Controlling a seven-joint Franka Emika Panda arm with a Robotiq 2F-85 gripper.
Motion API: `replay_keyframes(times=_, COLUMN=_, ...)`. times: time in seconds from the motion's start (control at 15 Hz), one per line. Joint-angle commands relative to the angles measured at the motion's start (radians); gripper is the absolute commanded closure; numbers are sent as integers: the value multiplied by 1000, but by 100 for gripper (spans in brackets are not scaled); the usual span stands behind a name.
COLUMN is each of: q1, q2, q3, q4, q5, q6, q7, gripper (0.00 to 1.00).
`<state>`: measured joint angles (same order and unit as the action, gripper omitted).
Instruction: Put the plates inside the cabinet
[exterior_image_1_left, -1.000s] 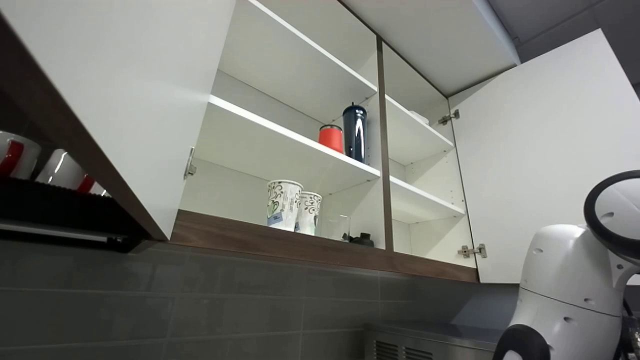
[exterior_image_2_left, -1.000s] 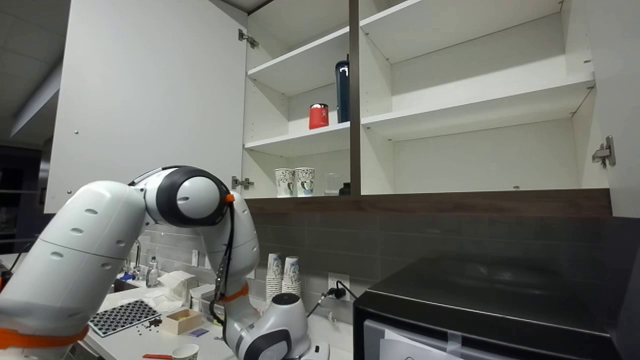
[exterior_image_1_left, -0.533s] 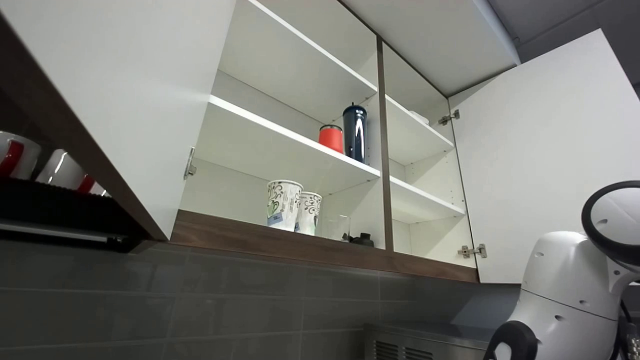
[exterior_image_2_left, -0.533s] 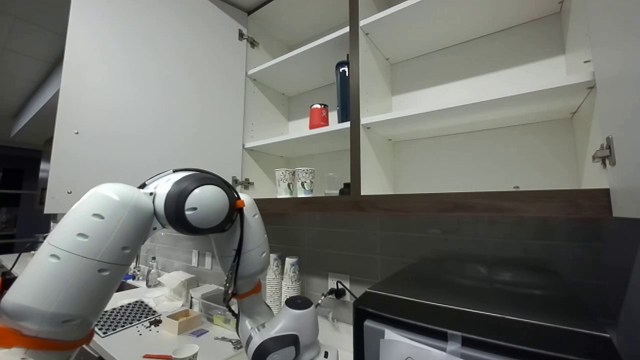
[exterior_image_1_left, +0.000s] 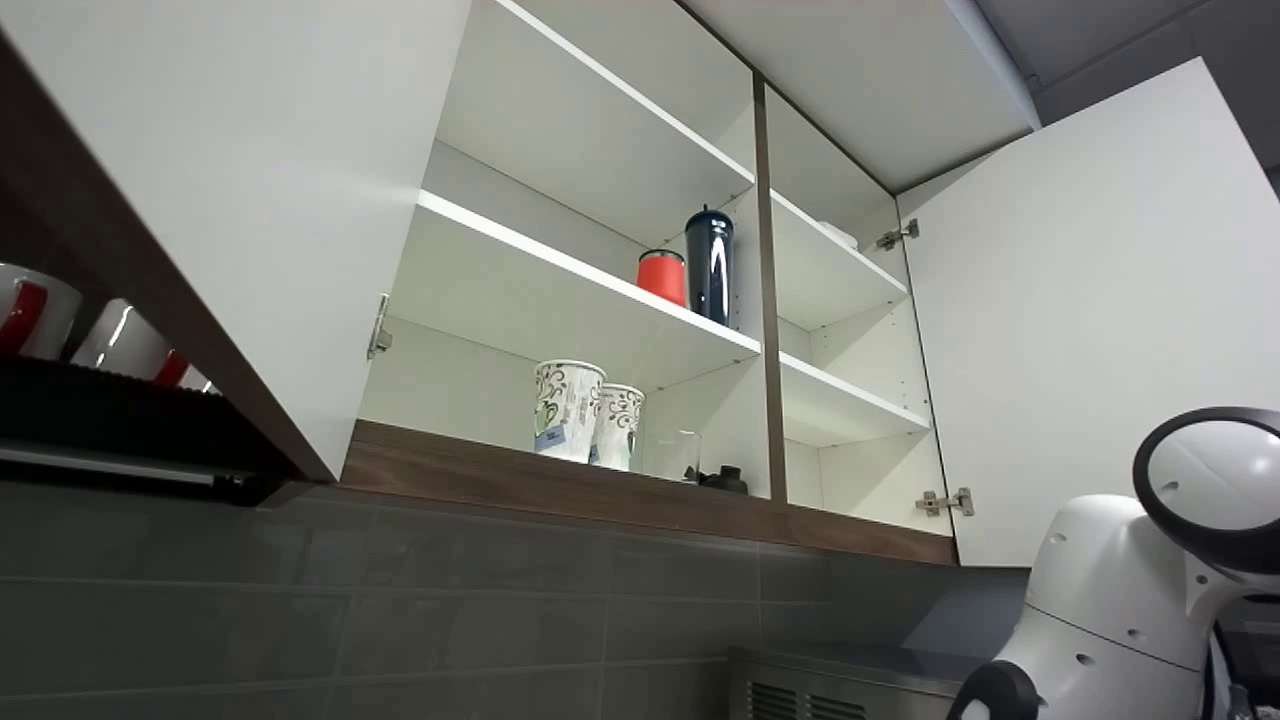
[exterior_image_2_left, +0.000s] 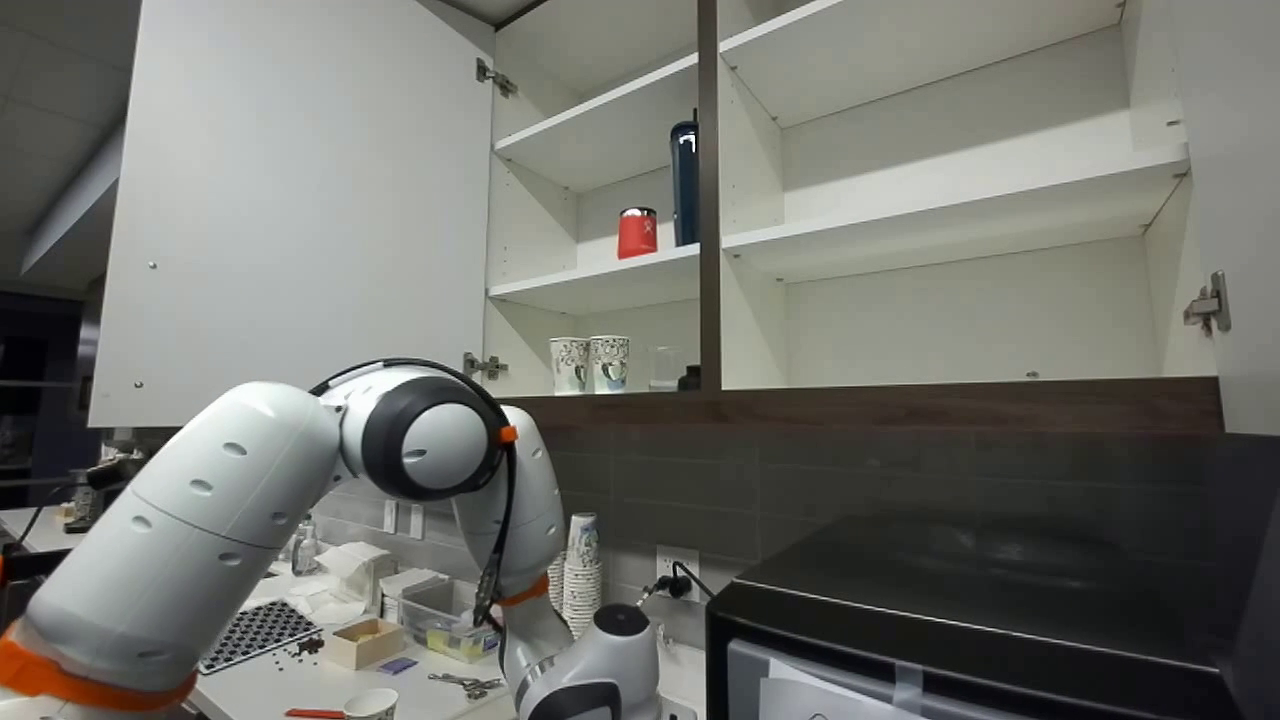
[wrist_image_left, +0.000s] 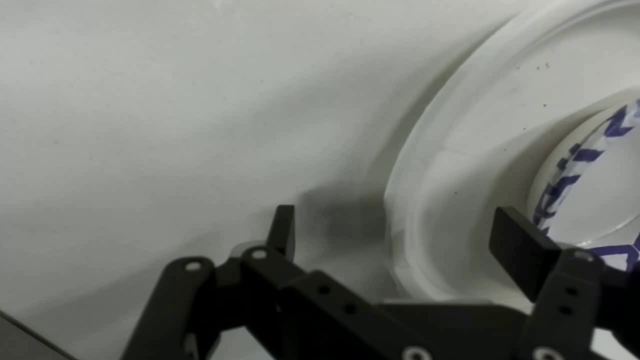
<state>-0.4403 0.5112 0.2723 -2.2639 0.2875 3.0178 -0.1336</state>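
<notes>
A wide white round plate (wrist_image_left: 475, 100) lies on a white surface at the right of the wrist view, cut off by the frame edge. A smaller round white piece with a dark blue pattern (wrist_image_left: 590, 175) sits on it; I cannot tell whether it is another plate. My gripper (wrist_image_left: 392, 222) is open and empty, with the plate's near rim showing between its fingers. Contact cannot be told. The white cabinet (exterior_image_1_left: 560, 490) stands with its doors open in both exterior views, its brown bottom edge (exterior_image_2_left: 950, 405) above the counter. The gripper and plates are out of both exterior views.
Two patterned cups (exterior_image_2_left: 590, 364), a red tumbler (exterior_image_2_left: 637, 232) and a dark blue bottle (exterior_image_2_left: 685, 183) stand in the cabinet. A black appliance (exterior_image_2_left: 960, 600) stands below it. The arm (exterior_image_2_left: 430, 440) is beside the open door (exterior_image_2_left: 300, 220). Stacked cups (exterior_image_2_left: 582, 575) stand behind it.
The arm has moved lower in both exterior views, shifting right in the view with the black appliance and left in the view with the mug rack. The cabinet and its contents have not moved.
</notes>
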Motion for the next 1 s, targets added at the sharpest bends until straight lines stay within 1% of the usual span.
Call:
replay_keyframes(times=0.0, q1=-4, q2=49, q3=8, q4=67, q5=4, q6=-26, q7=-16, gripper=0)
replay_keyframes(times=0.2, q1=15, q2=71, q3=-13, q4=94, q5=-10, q6=-33, q7=-7, gripper=0)
replay_keyframes(times=0.27, q1=19, q2=76, q3=-18, q4=100, q5=-13, q6=-36, q7=-6, gripper=9)
replay_keyframes(times=0.33, q1=22, q2=81, q3=-22, q4=105, q5=-17, q6=-38, q7=-6, gripper=25)
replay_keyframes(times=0.4, q1=25, q2=85, q3=-26, q4=108, q5=-20, q6=-39, q7=-4, gripper=32)
replay_keyframes(times=0.47, q1=25, q2=90, q3=-28, q4=112, q5=-21, q6=-41, q7=-4, gripper=42)
replay_keyframes(times=0.87, q1=21, q2=107, q3=-28, q4=128, q5=-22, q6=-47, q7=-4, gripper=87)
replay_keyframes(times=0.93, q1=21, q2=108, q3=-28, q4=130, q5=-22, q6=-48, q7=-4, gripper=96)
